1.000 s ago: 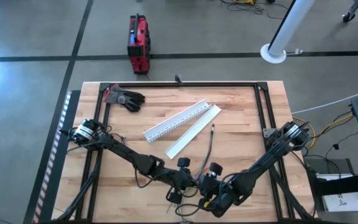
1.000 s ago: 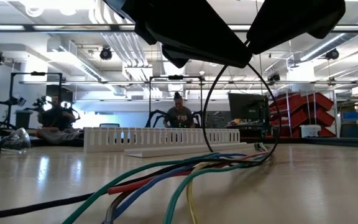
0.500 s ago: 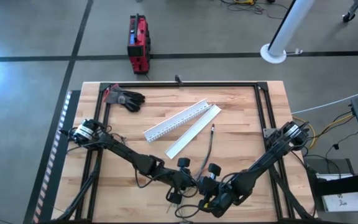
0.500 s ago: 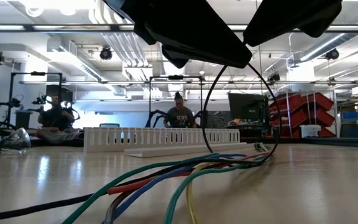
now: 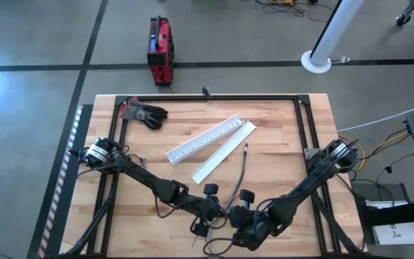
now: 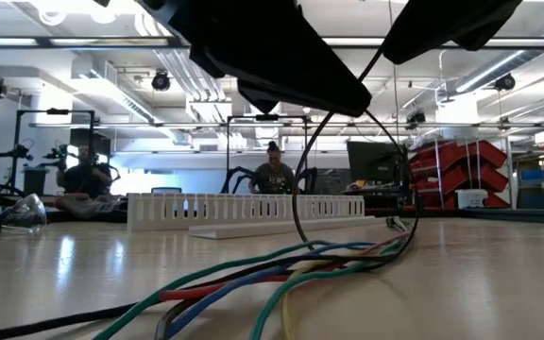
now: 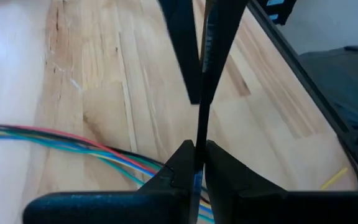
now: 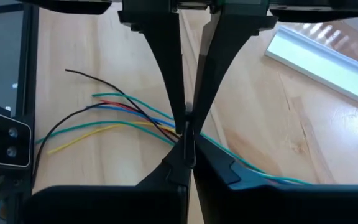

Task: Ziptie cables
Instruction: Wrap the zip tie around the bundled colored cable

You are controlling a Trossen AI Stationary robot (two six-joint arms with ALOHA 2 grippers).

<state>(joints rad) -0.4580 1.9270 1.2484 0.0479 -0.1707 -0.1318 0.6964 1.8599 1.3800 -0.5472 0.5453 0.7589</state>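
The wooden table (image 5: 279, 122) is carrying a white slotted channel (image 5: 203, 139). Near its front edge, the left gripper (image 7: 196, 163) and right gripper (image 8: 188, 148) are each pinching a black zip tie (image 6: 300, 203) looping over the cables (image 6: 281, 274).

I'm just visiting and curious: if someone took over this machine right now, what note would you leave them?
Left gripper: shut on the black zip tie.
Right gripper: shut on the same tie, tip to tip with the left, at the table's front centre.
Cables: loose on the table below the grippers.
Done: the tie is bent into a wide loop reaching down to the cables.
Left: cinch it; the bunch is not bound yet.
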